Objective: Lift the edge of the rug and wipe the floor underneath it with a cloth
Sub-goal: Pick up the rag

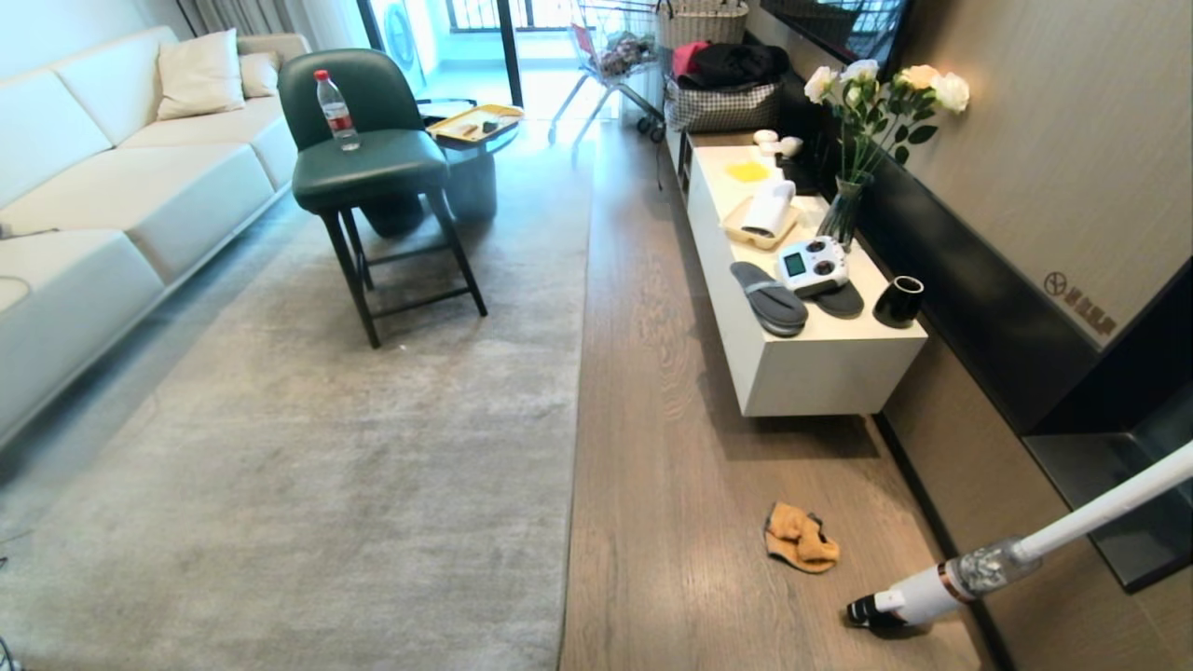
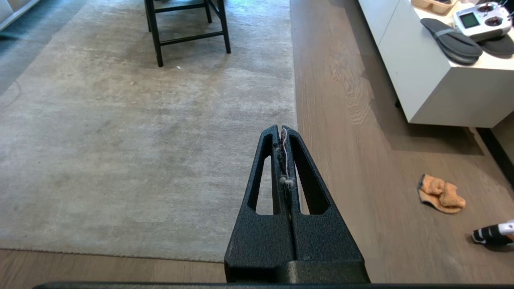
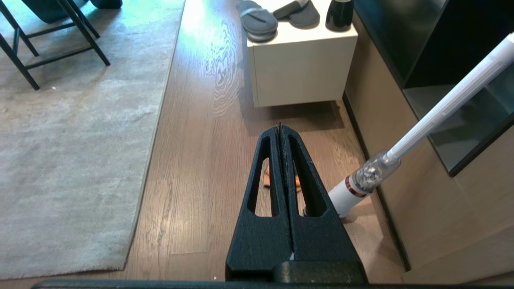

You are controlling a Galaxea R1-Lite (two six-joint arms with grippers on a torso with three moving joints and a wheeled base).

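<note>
Lying flat, the rug edge (image 1: pixel 580 373) meets the floor (image 1: pixel 671 485) — both grippers' jaws clenched (holding nothing)

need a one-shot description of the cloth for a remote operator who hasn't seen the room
Find the long white cabinet on the right wall and look at the wood floor just past its near end. The cloth is the small crumpled orange-tan heap there, between the rug edge and the white vacuum. It is the only soft, orange thing on the floor.

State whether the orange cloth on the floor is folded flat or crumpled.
Crumpled. The cloth lies bunched in uneven lumps on the wood floor, not spread or neatly folded.
</note>
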